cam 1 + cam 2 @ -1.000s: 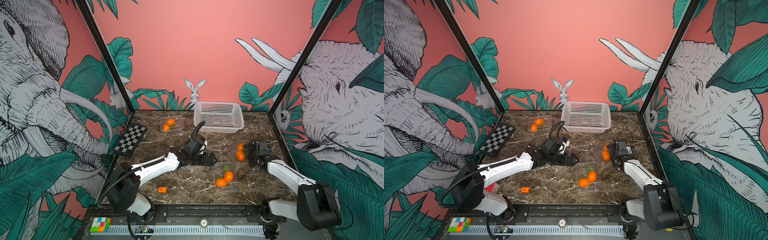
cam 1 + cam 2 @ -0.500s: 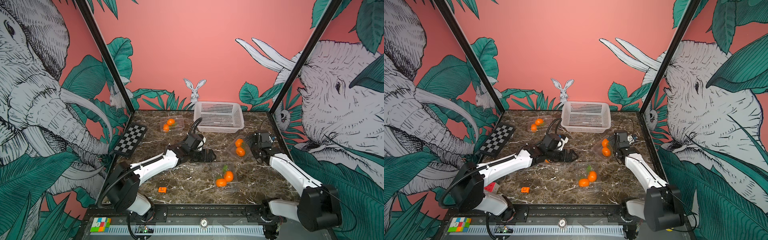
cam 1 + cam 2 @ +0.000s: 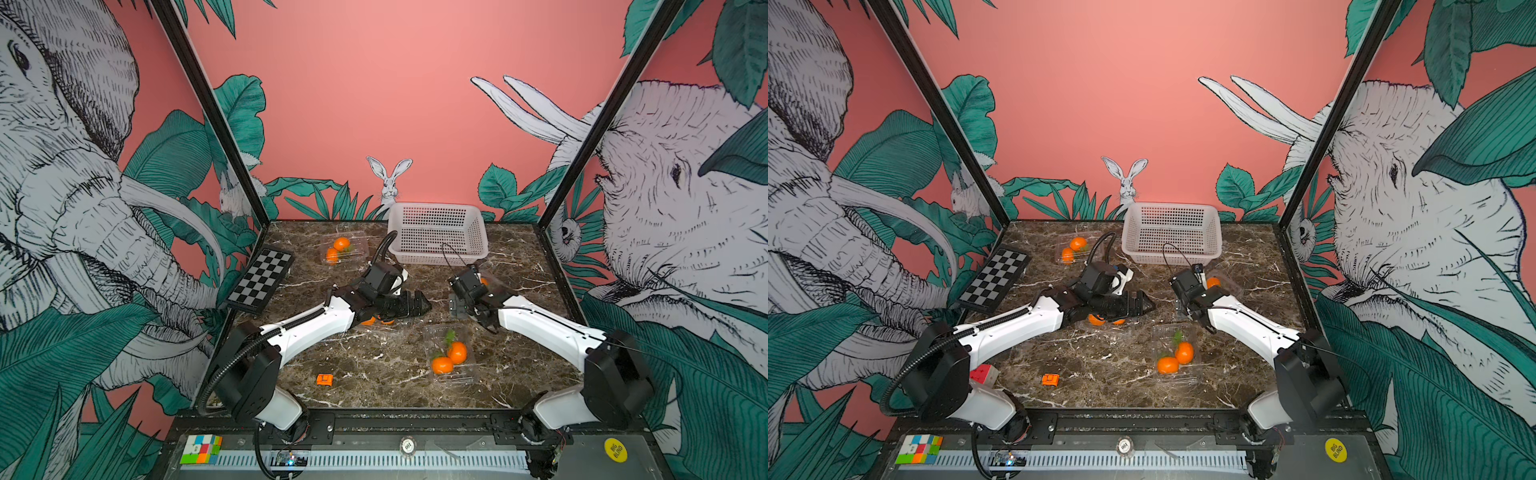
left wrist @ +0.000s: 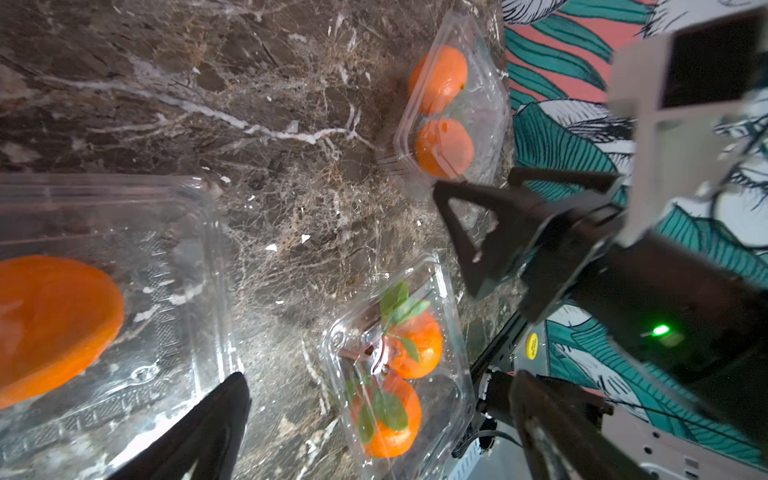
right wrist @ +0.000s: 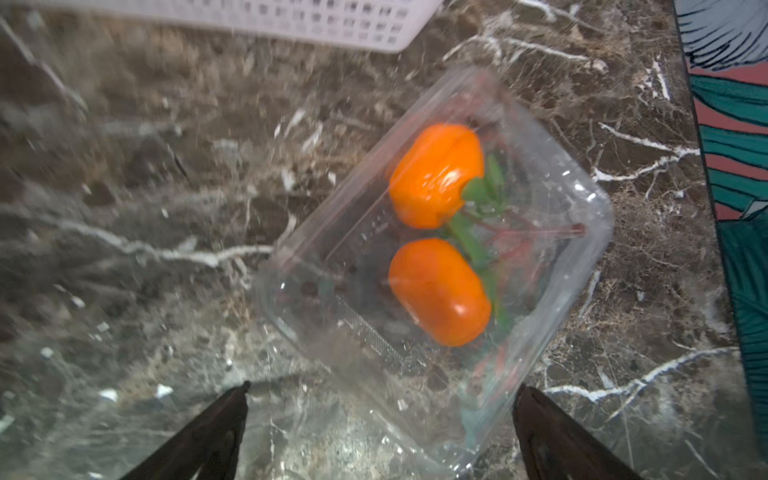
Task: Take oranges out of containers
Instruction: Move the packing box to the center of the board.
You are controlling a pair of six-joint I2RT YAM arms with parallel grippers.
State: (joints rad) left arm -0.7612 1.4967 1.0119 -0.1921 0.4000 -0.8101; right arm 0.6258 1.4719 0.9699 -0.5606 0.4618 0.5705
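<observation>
Both arms reached across the brown marble table (image 3: 374,376), in front of the white perforated basket (image 3: 436,251) at the back wall. Four clear boxes lay on the marble, each showing two oranges inside. They were the back-left clamshell (image 3: 345,249), the middle clamshell (image 3: 376,328) beneath the left gripper (image 3: 419,305), the front clamshell (image 3: 451,357), and the right clamshell (image 5: 436,257) just beside the basket.

The right gripper (image 3: 457,305) hovered over the right clamshell and its two leafy oranges (image 5: 436,174). The wrist view was blurred, so it could not be told whether the lid was latched.

The step in hand looked like the approach to that box. It would go best with a straight descent, squared to the box's walls. The thin plastic seemed likely to skid on polished marble, so the free arm might usefully pin a corner. Any grasp on the fruit should centre on one orange, close across its round body rather than the leaf stalk, and squeeze lightly.

The right gripper's jaws stood spread wide and held nothing, with the box's near rim lying between its fingers (image 5: 216,432). The left gripper's jaws were equally wide and empty. One of its fingers (image 4: 212,432) showed against the corner of the middle clamshell, though it could not be told whether it touched.
</observation>
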